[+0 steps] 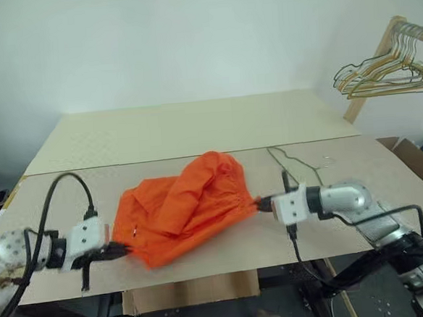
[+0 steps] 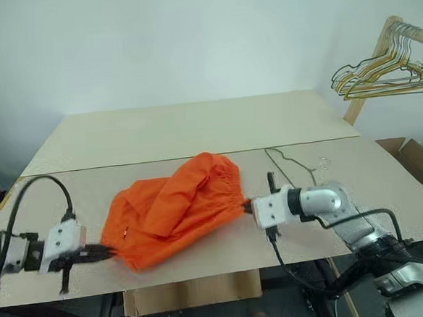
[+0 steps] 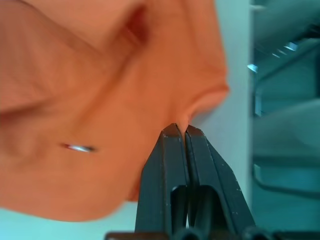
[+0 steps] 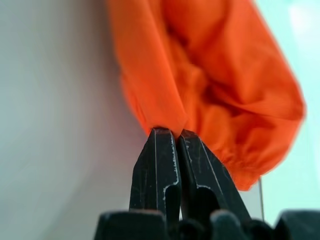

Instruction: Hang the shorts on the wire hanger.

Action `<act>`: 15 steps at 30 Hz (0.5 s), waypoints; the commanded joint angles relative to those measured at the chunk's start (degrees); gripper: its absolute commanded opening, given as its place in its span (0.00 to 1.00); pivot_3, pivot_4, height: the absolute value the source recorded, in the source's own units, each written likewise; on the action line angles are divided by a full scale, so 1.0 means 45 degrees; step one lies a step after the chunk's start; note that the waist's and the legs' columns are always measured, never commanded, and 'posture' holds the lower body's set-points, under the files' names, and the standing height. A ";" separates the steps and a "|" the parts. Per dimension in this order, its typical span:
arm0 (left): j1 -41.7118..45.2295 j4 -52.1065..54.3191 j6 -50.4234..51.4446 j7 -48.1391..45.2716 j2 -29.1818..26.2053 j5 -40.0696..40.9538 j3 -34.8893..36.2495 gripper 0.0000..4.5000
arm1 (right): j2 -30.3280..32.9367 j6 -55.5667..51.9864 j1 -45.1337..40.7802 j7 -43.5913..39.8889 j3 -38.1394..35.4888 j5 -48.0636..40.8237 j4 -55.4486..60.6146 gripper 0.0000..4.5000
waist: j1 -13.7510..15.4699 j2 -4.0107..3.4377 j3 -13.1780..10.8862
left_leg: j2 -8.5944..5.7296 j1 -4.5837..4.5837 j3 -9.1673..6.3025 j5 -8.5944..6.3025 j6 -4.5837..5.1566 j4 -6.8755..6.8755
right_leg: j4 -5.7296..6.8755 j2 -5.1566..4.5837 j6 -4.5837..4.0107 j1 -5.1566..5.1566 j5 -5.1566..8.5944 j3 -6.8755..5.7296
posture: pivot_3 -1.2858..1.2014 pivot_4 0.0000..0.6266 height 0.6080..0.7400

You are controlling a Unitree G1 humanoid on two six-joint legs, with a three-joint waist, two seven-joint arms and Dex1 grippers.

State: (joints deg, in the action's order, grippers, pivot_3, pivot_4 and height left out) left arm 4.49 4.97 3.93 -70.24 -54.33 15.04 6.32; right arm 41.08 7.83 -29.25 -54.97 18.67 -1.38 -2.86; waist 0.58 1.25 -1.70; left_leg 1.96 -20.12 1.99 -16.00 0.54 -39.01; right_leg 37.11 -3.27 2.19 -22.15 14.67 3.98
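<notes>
1. Bright orange fabric shorts [image 1: 186, 207], crumpled in a loose heap, near the front edge of a pale beige table [image 1: 195, 130], stretched between two grippers.
2. Left gripper [image 1: 120, 248], black fingers pressed together on a fold at one end of the shorts; pinch seen close in the left wrist view, small white tag [image 3: 77, 147] nearby.
3. Right gripper [image 1: 260, 204], fingers clamped together on the gathered edge at the opposite end.
4. Grip at both ends probably meant to spread the cloth for draping.
5. Thin olive-grey wire hanger [image 1: 295, 160], flat on the table just beyond the right gripper, apart from the shorts.
6. Bunch of gold and grey hangers [image 1: 383, 74] on a wooden rack, far right.
</notes>
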 commanded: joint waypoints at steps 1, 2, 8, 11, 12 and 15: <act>0.3060 -0.0931 0.0383 0.2389 0.1555 -0.0699 -0.0516 0.00 | -0.0989 -0.2001 -0.2149 0.1763 -0.1133 0.0312 -0.1104 0.01 | 0.0104 0.0003 0.0006 | -0.0001 -0.0010 -0.0005 0.0003 -0.0002 0.0001 | -0.0003 0.0004 -0.0002 -0.0007 -0.0004 -0.0002 | 0.55 0.00 1.00; 0.5102 -0.2012 0.0445 0.4198 0.2608 -0.1491 -0.0714 0.00 | -0.1779 -0.2636 -0.3574 0.3408 -0.1508 0.0750 -0.2407 0.01 | 0.0164 0.0008 0.0005 | -0.0008 -0.0015 -0.0016 0.0003 -0.0003 0.0002 | 0.0001 0.0006 -0.0002 -0.0009 -0.0007 -0.0009 | 0.55 0.00 1.00; 1.2967 -0.6629 -0.1560 1.2796 0.4531 -0.4646 0.0269 0.00 | -0.3429 -0.0629 -0.8847 1.1350 -0.2934 0.2934 -0.7566 0.01 | 0.0273 0.0079 0.0046 | -0.0031 -0.0364 -0.0062 0.0131 -0.0227 0.0032 | 0.0061 -0.0016 0.0001 -0.0391 -0.0083 -0.0023 | 0.54 0.00 1.00; 1.4146 -0.6775 -0.3173 1.3180 0.3887 -0.4093 0.1110 0.00 | -0.3325 0.1196 -0.9411 1.2500 -0.3427 0.2987 -0.7779 0.01 | -0.0018 0.0079 0.0061 | -0.0055 -0.0497 -0.0053 0.0153 -0.0366 0.0071 | 0.0151 -0.0045 0.0001 -0.0626 -0.0082 -0.0024 | 0.54 0.00 1.00; 1.4131 -0.6362 -0.3358 1.2575 0.3609 -0.3497 0.1431 0.00 | -0.3192 0.1639 -0.9294 1.2410 -0.3492 0.2963 -0.7631 0.01 | -0.0138 0.0072 0.0065 | -0.0067 -0.0500 -0.0047 0.0132 -0.0349 0.0089 | 0.0166 -0.0059 0.0001 -0.0647 -0.0082 -0.0024 | 0.54 0.00 1.00; 1.2905 -0.4463 -0.2595 1.0115 0.2922 -0.1340 0.2081 0.00 | -0.2893 0.2434 -0.8286 1.1429 -0.3440 0.2676 -0.6779 0.01 | -0.0503 0.0070 0.0073 | -0.0093 -0.0501 -0.0028 0.0099 -0.0307 0.0127 | 0.0139 -0.0086 0.0002 -0.0662 -0.0082 -0.0028 | 0.54 0.00 1.00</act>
State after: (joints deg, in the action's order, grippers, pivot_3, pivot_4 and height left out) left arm 64.20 -19.30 -9.12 -20.48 -39.12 4.20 12.51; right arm 26.34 16.67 -68.21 -2.07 5.17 11.55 -35.24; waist -1.69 1.56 -1.37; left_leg 1.55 -22.39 1.89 -15.58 -0.79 -38.42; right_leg 37.64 -3.67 2.19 -25.10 14.30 3.85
